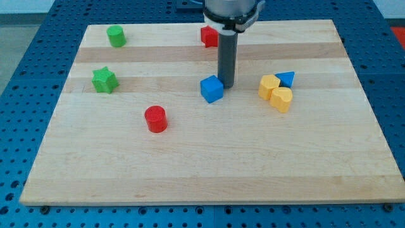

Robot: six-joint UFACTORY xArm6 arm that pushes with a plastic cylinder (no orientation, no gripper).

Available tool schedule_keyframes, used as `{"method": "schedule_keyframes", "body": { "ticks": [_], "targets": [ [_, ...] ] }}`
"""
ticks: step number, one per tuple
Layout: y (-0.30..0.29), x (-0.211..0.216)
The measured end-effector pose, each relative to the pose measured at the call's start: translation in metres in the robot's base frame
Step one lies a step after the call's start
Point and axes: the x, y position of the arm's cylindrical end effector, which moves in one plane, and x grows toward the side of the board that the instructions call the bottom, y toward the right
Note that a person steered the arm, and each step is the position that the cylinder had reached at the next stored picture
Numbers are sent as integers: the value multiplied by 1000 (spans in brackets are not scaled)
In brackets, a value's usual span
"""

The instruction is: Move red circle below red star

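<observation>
The red circle (pixel 155 119) lies on the wooden board left of centre. The red star (pixel 209 36) sits near the board's top edge, partly hidden behind the rod. My tip (pixel 227 85) rests on the board just right of the blue cube (pixel 212 88), close to or touching it. The tip is well to the right of and above the red circle, and below the red star.
A green block (pixel 116 36) sits at the top left and a green star (pixel 104 80) below it. Two yellow blocks (pixel 276 93) and a blue triangle (pixel 286 78) cluster at the right. The board (pixel 209 164) lies on a blue perforated table.
</observation>
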Motion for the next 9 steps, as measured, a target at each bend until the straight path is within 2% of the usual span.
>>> {"method": "schedule_keyframes", "body": {
  "ticks": [2,3,5,6,9],
  "targets": [
    [10,87],
    [-32,107],
    [-142,111],
    [-172,111],
    [-131,106]
  ]
}}
